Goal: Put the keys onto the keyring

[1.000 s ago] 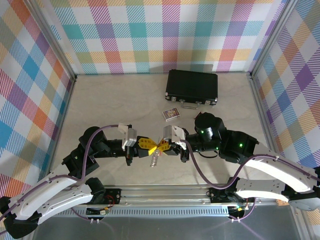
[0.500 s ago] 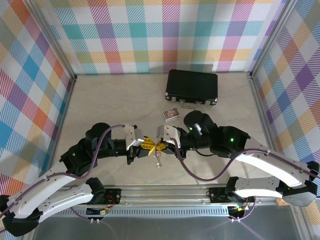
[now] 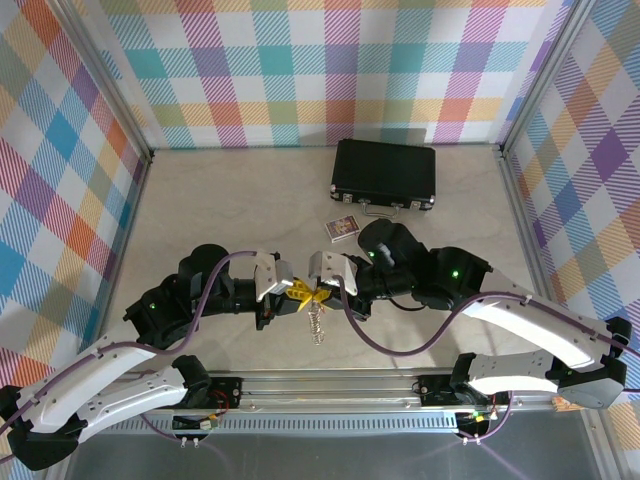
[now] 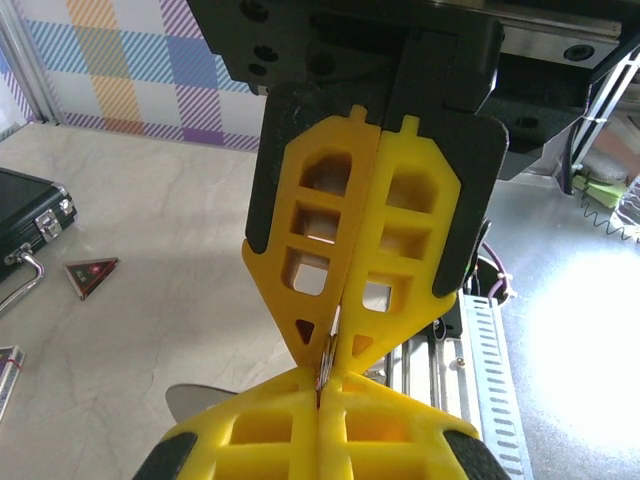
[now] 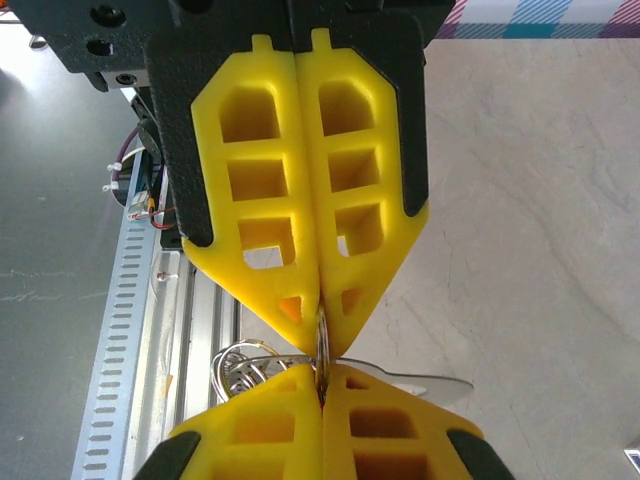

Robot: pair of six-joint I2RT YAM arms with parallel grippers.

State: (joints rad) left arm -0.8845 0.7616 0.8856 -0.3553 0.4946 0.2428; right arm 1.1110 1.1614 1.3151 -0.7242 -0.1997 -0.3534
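Two end effectors meet tip to tip over the near middle of the table (image 3: 230, 210). On your left, the left end effector (image 3: 297, 291) has its yellow fingers (image 4: 260, 440) pressed flat together. In its wrist view a thin dark sliver sits in the seam at the tips, too small for you to name.

Between the two sets of tips the keyring (image 3: 316, 322) is pinched edge-on. The rest of it hangs below them, clear of the table as far as you can tell, with a flat silver blade (image 5: 420, 380) jutting out sideways.

On your right, the right end effector (image 3: 322, 290) is likewise clamped on the ring. Farther back and right lie the small printed card box (image 3: 343, 228) and, behind it near the back wall, the closed black case (image 3: 385, 177).
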